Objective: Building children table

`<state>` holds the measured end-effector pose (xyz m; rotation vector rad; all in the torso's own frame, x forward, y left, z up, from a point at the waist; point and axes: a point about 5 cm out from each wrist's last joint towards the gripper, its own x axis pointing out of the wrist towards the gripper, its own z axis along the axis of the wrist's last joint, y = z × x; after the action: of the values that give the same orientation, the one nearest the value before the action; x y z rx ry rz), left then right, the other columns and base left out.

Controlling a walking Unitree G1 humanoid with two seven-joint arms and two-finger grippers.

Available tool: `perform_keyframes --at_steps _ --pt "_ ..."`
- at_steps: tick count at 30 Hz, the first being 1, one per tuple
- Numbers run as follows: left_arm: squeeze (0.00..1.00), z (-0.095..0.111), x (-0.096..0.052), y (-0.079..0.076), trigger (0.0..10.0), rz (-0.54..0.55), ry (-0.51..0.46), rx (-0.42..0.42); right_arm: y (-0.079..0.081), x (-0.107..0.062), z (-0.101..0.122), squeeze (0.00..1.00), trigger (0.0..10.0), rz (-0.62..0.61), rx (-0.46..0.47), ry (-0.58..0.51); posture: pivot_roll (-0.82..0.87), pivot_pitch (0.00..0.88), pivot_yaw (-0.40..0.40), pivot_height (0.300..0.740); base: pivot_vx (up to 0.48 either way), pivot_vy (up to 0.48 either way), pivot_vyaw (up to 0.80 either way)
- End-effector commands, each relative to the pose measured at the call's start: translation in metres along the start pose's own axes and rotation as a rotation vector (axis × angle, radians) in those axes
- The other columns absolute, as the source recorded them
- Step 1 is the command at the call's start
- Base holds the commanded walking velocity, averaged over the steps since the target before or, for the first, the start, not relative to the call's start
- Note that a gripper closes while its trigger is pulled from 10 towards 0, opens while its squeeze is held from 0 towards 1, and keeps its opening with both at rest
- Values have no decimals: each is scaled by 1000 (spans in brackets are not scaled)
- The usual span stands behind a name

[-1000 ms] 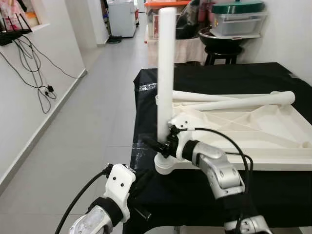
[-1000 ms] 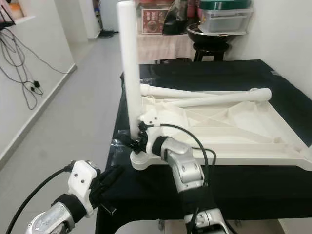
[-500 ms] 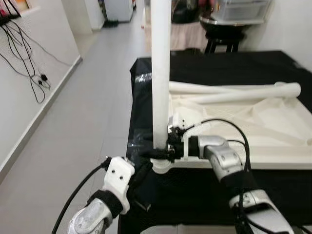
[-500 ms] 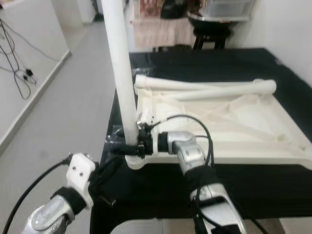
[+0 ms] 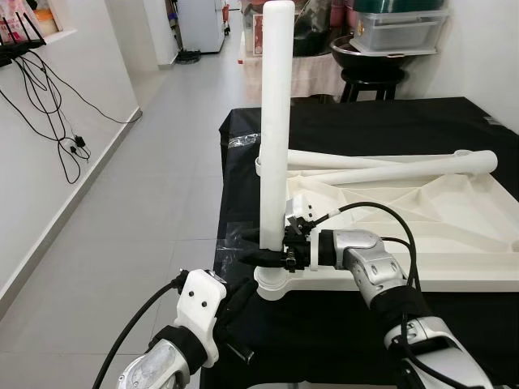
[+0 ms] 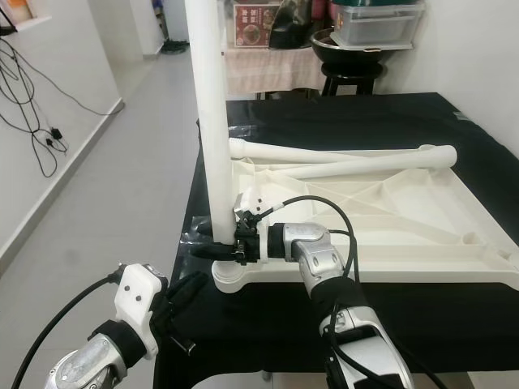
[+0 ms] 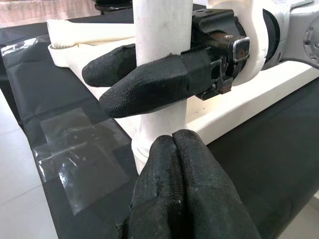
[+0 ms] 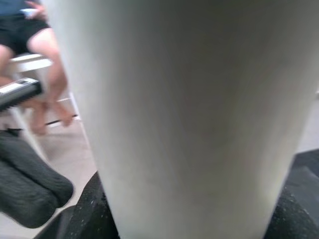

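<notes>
Open floor (image 5: 154,219) left of table leg (image 5: 274,121)

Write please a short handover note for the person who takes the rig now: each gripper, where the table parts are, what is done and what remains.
Right gripper: shut on the upright leg, low down, just above its corner socket.
Left gripper: shut, holding nothing, near that socket.
Tabletop: upside down on the black cloth.
Done: one leg stands upright in the near-left corner; how firmly it is seated I cannot tell.
Left: two loose legs lie across the far edge of the tabletop, not yet fitted.
</notes>
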<state>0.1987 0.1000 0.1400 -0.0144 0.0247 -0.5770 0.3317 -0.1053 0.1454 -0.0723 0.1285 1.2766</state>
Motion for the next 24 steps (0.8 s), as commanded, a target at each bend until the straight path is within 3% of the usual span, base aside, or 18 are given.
perform_keyframes --at_steps 1,2,3,4,6,7,11,13,14,17,18,19,20,21,22,24 --pt "0 -4 0 0 10000 1 19 -18 -2 -2 0 0 0 -95 -6 20 -6 12 14 740 0 0 0" --pt "0 -4 0 0 10000 1 19 -18 -2 -2 0 0 0 -95 -6 20 -6 12 14 740 0 0 0" --pt "0 -4 -1 1 10000 1 18 -22 -1 1 -5 0 0 -388 44 1 -11 23 2 740 0 0 0" --pt "0 -4 -2 1 10000 2 19 -27 19 4 -22 0 0 -567 103 32 -19 35 8 740 0 0 0" --pt "0 -4 -3 2 10000 2 19 -33 44 2 -36 0 0 -747 166 70 -19 35 8 740 0 0 0" --pt "0 -4 -3 2 10000 2 19 -33 48 3 -38 0 0 -740 168 76 -19 35 8 740 0 0 0" --pt "0 -4 -2 2 10000 -5 23 -33 31 6 -32 0 0 -692 96 93 -34 28 36 740 0 0 0" --pt "0 -4 -1 2 10000 -22 25 -34 31 9 -25 0 0 -652 49 77 -23 32 28 740 0 0 0" --pt "0 -4 0 1 10000 -22 23 -38 30 10 -22 0 10000 -645 48 66 -28 30 27 740 0 0 0" --pt "0 -3 0 1 10000 -18 21 -44 32 11 -18 0 10000 -615 70 43 -22 32 26 740 0 0 0" --pt "0 -3 0 1 10000 -17 20 -45 34 12 -15 910 10000 -600 84 29 -22 32 26 740 0 0 0" --pt "0 -3 0 1 10000 -17 20 -45 34 12 -15 910 10000 -600 84 29 -22 32 26 740 0 0 0" --pt "0 -3 1 1 10000 -17 20 -45 37 15 -9 1000 10000 -513 81 7 -16 31 22 740 0 0 0" --pt "0 -3 1 1 10000 -17 20 -45 37 15 -9 1000 10000 -513 81 7 -16 31 22 740 0 0 0" --pt "0 -3 2 1 10000 -19 20 -46 42 18 6 1000 10000 -319 12 -24 -14 29 20 740 0 0 0" --pt "0 -3 2 0 10000 -20 20 -46 43 18 10 1000 10000 -262 -15 -30 -11 28 19 740 0 0 0"
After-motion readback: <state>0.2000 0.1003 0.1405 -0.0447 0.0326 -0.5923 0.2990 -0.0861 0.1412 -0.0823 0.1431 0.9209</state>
